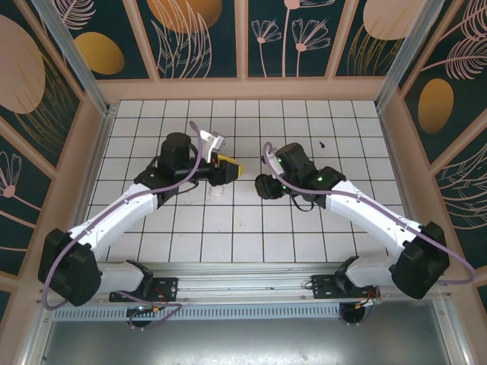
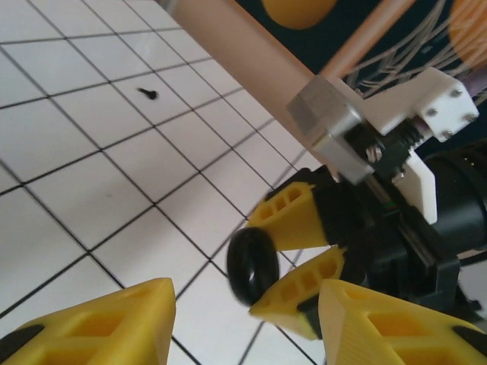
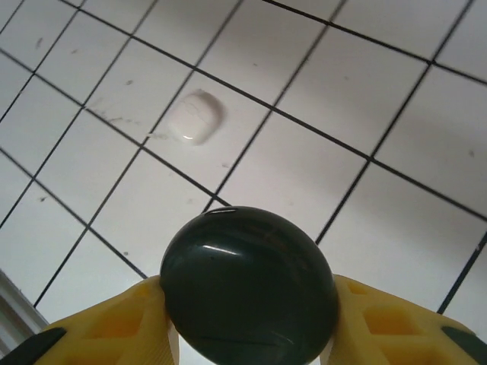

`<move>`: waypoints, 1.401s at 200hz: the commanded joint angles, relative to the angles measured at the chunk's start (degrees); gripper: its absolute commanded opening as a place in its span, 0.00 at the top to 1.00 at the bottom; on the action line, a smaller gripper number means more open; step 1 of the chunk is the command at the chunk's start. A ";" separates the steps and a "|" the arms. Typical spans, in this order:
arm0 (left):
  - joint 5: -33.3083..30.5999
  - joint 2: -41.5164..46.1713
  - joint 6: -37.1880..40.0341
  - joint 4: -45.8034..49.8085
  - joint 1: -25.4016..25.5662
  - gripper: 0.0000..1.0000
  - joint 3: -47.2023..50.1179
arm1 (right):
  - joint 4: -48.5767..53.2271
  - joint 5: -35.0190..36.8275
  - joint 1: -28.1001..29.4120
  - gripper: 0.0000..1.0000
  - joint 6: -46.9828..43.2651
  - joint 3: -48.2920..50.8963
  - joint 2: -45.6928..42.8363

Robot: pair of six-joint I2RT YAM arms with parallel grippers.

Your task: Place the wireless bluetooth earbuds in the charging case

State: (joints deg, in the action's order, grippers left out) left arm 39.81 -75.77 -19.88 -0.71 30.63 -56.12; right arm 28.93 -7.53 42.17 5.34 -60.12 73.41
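Near the middle of the white tiled tabletop (image 1: 358, 122), two grippers tip to tip, close but apart. As for the right gripper (image 1: 265, 185): closes on a glossy black round disc (image 3: 249, 287), pinching it by its sides between yellow fingers (image 3: 114, 327), jaws stopped partway by the disc's width. From the left wrist, the same disc seen nearly edge-on, looking like a thick dark ring wedged between those two yellow fingers. As for the left gripper (image 1: 230, 170): stands open, with its own yellow fingers in the lower corners of its wrist view, a wide gap between them, nothing gripped. Points toward the disc without touching it. As for the task's pieces: a tiny black earbud (image 1: 323, 144) on a tile in the far rows, right of centre, beyond the right wrist and well apart from both grippers. Lies alone there, too small to tell which way it faces. A small white rounded piece (image 3: 194, 116) on a tile just beside a grid line, up and left of the disc in the right wrist view. From above, lies just on the near side of the left gripper.
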 commanded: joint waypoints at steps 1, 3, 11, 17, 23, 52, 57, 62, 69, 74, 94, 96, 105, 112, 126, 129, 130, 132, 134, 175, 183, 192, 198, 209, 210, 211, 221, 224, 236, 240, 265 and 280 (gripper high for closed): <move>8.63 -3.25 0.54 6.09 -0.26 0.49 -3.05 | 0.92 -0.98 1.79 0.72 -5.46 -3.39 -1.17; 8.88 -3.38 0.30 6.06 -0.25 0.49 -3.04 | 1.01 -0.95 1.89 0.72 -5.59 -3.53 -1.16; 9.70 -4.03 -0.45 5.73 -0.24 0.50 -3.08 | 1.20 -0.80 2.40 0.72 -6.07 -4.15 -0.99; 9.84 -4.35 -0.96 5.64 -0.24 0.50 -3.03 | 1.22 -0.58 2.68 0.72 -6.36 -4.51 -0.92; 10.15 -4.65 -1.03 5.72 -0.24 0.51 -3.03 | 1.11 -0.47 3.03 0.72 -6.69 -4.88 -0.90; 12.12 -5.29 -2.02 5.28 -0.05 0.53 -2.65 | 0.76 0.06 4.05 0.72 -7.43 -5.69 -0.89; 12.24 -5.36 -2.09 5.28 -0.05 0.53 -2.52 | 0.76 0.06 4.27 0.72 -7.53 -5.84 -0.87; 12.30 -5.42 -2.10 5.28 -0.04 0.53 -2.42 | 0.70 -0.02 4.42 0.72 -7.62 -5.96 -0.81; 12.31 -5.46 -2.19 5.28 0.05 0.53 -2.25 | 0.70 -0.05 4.65 0.72 -7.79 -6.17 -0.74; 12.51 -5.58 -2.26 5.28 0.08 0.53 -2.11 | 0.73 0.04 4.83 0.72 -7.88 -6.36 -0.68; 13.52 -6.04 -2.74 4.84 0.30 0.54 -1.89 | 0.86 0.23 5.36 0.72 -8.14 -6.79 -0.44; 13.60 -6.10 -2.74 4.84 0.33 0.54 -1.89 | 0.87 0.23 5.37 0.72 -8.15 -6.79 -0.45; 13.71 -6.47 -2.79 4.84 0.56 0.54 -2.00 | 0.86 0.28 5.57 0.72 -8.16 -6.98 -0.37; 13.75 -6.82 -2.74 4.84 0.65 0.54 -2.04 | 0.73 0.32 5.70 0.72 -8.14 -7.07 -0.26; 13.80 -7.48 -2.59 4.82 0.98 0.55 -2.14 | 0.78 0.48 5.81 0.72 -8.15 -7.16 -0.15; 13.80 -7.59 -2.54 4.83 0.98 0.56 -2.15 | 0.77 0.50 5.84 0.72 -8.16 -7.16 -0.19; 13.80 -7.61 -2.58 4.83 0.95 0.56 -2.20 | 0.73 0.54 5.87 0.72 -8.16 -7.23 -0.19; 13.80 -7.70 -2.55 4.84 1.04 0.57 -2.23 | 0.77 0.58 5.89 0.72 -8.16 -7.21 -0.19; 13.82 -7.83 -2.54 4.80 1.04 0.57 -2.24 | 0.73 0.58 5.86 0.72 -8.16 -7.27 -0.19; 11.95 -8.48 -3.86 4.19 1.03 0.85 -2.51 | 0.60 3.52 5.90 0.67 -7.28 -6.81 -0.76; 11.08 -8.45 -4.53 3.47 1.02 0.90 -2.35 | 0.51 4.60 5.99 0.62 -6.91 -6.77 -1.07; 9.96 -8.16 -5.89 1.81 1.02 0.93 -1.71 | 0.12 5.85 5.92 0.54 -6.11 -6.56 -1.67; 8.99 -7.94 -6.93 0.50 1.05 0.95 -1.29 | -0.52 6.58 5.83 0.50 -5.40 -6.27 -2.48; 7.21 -7.21 -9.16 -2.53 1.00 0.98 -0.23 | -2.00 6.79 5.56 0.46 -3.90 -5.48 -4.29; 7.03 -7.16 -9.28 -2.84 1.00 0.98 -0.14 | -2.00 6.79 5.56 0.46 -3.90 -5.48 -4.29; 6.81 -7.09 -9.55 -3.13 0.96 0.98 -0.05 | -2.15 6.76 5.56 0.46 -3.74 -5.38 -4.57; 4.80 -6.11 -11.99 -6.56 0.79 1.00 1.45 | -4.16 5.97 4.76 0.43 -1.42 -4.27 -7.07; 4.38 -5.77 -12.69 -7.59 0.74 1.00 2.05 | -4.68 5.46 4.40 0.42 -0.67 -3.96 -7.83; 2.49 -4.33 -15.36 -12.30 0.25 1.00 3.81 | -7.03 2.91 1.99 0.40 3.29 -2.64 -10.93; 1.88 -3.76 -16.15 -13.83 0.01 1.00 4.45 | -7.71 2.02 0.83 0.40 5.04 -2.28 -12.02; -1.41 0.01 -21.24 -24.44 -1.57 1.00 8.43 | -12.13 -7.53 -8.08 0.37 16.86 -1.38 -17.55; -2.58 1.93 -24.82 -31.80 -2.02 1.00 10.80 | -15.68 -11.92 -10.48 0.37 22.07 -1.15 -19.40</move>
State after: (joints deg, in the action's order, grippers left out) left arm 41.28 -78.08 -37.32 -15.64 29.52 -47.88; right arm 21.71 -9.58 35.35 14.66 -62.37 57.14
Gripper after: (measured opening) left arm 0.125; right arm 0.627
